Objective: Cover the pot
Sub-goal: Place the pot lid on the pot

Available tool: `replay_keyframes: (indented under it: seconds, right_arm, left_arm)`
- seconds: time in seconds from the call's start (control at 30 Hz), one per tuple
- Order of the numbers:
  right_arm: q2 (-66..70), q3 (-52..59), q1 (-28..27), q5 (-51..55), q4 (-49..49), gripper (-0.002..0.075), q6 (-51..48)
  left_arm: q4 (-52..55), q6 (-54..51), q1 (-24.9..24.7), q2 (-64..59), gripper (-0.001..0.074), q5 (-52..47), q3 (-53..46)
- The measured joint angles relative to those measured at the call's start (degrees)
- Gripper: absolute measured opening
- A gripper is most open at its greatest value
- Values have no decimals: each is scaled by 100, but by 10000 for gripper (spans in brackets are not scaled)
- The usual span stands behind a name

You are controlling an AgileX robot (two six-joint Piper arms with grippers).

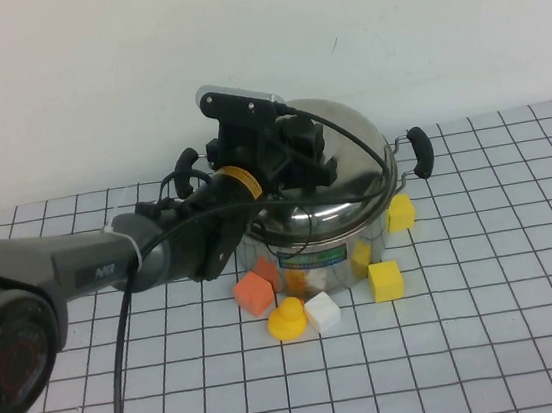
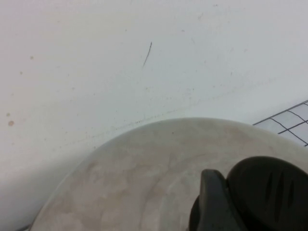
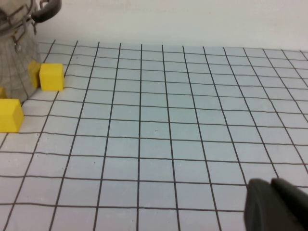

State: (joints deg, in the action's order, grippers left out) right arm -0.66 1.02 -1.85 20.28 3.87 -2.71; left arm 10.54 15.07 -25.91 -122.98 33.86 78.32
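The shiny steel pot, with a label on its wall and black side handles, stands at the table's back middle. A domed steel lid lies over its mouth, slightly tilted; I cannot tell if it sits flush on the rim. My left gripper is on top of the lid, shut on its black knob, with one finger pressed against the knob. My right gripper is shut and empty, low over the grid mat to the right of the pot; it is out of the high view.
Toy blocks lie against the pot's front: an orange one, a yellow piece, a white cube and yellow cubes. A white wall stands close behind the pot. Grid mat extends to the right.
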Motion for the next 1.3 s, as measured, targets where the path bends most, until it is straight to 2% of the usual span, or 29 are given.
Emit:
replay_keyframes:
  seconds: [1.3]
  right_arm:
    - [0, 0, 0, 0, 0, 9, 0]
  left_arm:
    - [-28, -42, 0, -8, 333, 152, 0]
